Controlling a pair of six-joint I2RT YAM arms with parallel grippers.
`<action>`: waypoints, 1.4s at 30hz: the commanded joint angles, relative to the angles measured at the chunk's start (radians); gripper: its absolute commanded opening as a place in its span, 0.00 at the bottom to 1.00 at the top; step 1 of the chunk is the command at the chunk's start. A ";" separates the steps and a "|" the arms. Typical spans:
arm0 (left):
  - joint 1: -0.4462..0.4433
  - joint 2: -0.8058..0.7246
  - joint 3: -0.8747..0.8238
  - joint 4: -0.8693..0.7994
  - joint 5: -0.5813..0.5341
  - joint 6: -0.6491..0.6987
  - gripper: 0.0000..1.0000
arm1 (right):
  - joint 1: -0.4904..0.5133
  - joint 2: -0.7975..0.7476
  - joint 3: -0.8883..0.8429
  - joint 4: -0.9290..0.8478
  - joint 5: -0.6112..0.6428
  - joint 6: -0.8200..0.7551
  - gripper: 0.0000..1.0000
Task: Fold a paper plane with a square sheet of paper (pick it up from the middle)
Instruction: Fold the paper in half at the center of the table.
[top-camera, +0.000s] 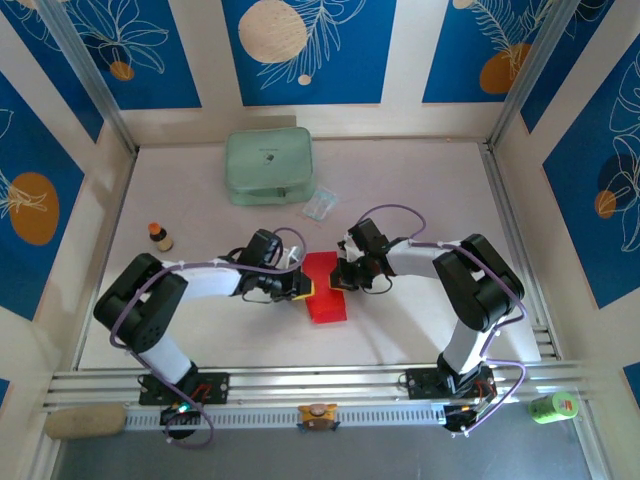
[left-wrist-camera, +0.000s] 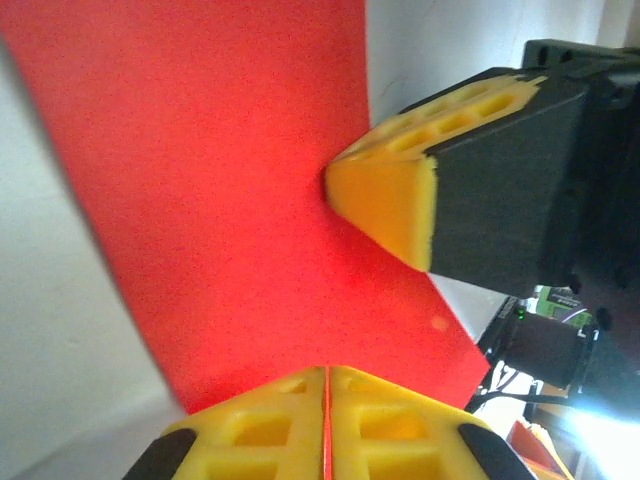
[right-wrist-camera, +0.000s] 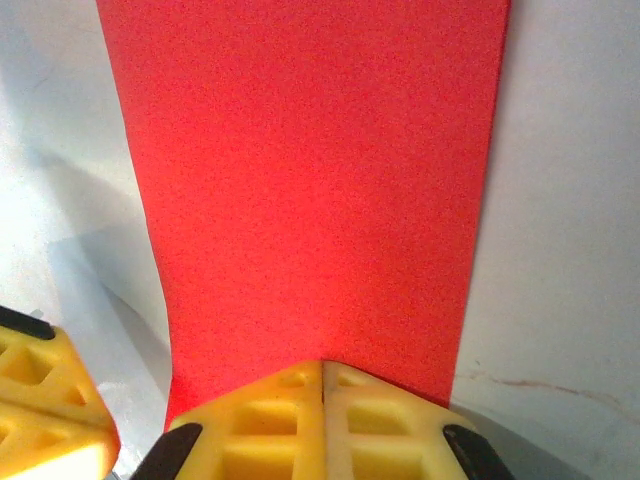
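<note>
Red, the square sheet of paper (top-camera: 325, 290) lay mid-way across the table (top-camera: 420, 200), between both arms. The left gripper (left-wrist-camera: 327, 378) was clamped on one edge, with red showing between its pads (left-wrist-camera: 260, 425). The right gripper (right-wrist-camera: 322, 370) was closed tight, tips at the opposite edge; I couldn't tell if it truly pinched the sheet.

The bright red sheet of paper (top-camera: 327, 295) shows as a narrow rectangle near the desk's middle, pinched on both long sides.
</note>
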 joint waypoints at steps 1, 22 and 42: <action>-0.029 0.013 -0.013 0.068 0.028 -0.075 0.11 | 0.011 0.026 -0.026 -0.104 0.069 0.004 0.00; -0.052 0.001 -0.122 0.034 -0.047 0.026 0.11 | 0.013 0.013 -0.048 -0.091 0.077 0.019 0.00; -0.091 0.019 -0.167 0.166 -0.004 -0.071 0.14 | 0.025 0.030 -0.040 -0.092 0.081 0.029 0.00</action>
